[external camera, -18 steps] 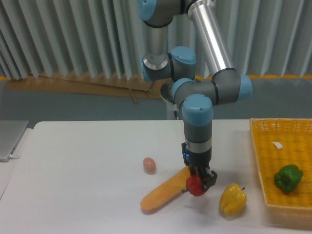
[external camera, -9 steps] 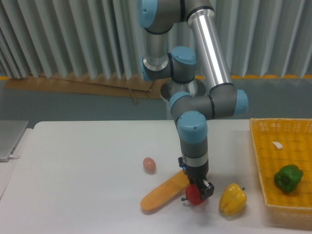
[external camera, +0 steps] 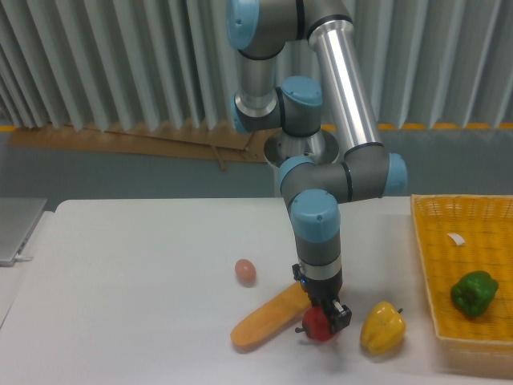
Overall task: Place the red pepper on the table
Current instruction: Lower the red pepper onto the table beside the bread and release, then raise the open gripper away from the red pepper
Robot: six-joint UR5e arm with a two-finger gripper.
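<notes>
We're at the set-down step: the claw (external camera: 324, 314) is low over the tabletop (external camera: 136, 281) with the red pepper (external camera: 318, 324) clamped between its fingers, jaws narrowed to the pepper's width. We judge the pepper is at or very nearly at the surface, but we can't tell from this one angle whether its underside is actually touching; no gap is visible under it, and that's as far as we'd go

Where it sits: front-centre of the tabletop, just beside the right end of the orange carrot-like piece (external camera: 268, 319), possibly touching it, we can't separate the two here. The yellow pepper (external camera: 382, 327) is near on the other side, with a sliver of white between them. The small egg (external camera: 245, 271) is farther back to the left, apart from everything. The green pepper (external camera: 474, 293) is inside the yellow basket (external camera: 449, 233) at the far right, out of the way

What we think the next move calls for:
- confirm contact, or ease down the last bit if there's any gap
- spread the fingers just enough to free the pepper, not wide, since the carrot piece and yellow pepper flank the drop spot
- lift straight up, no sideways motion

Risks as we see them: the pepper is round and glossy, so it may roll on release; a finger could nudge the carrot piece
</notes>
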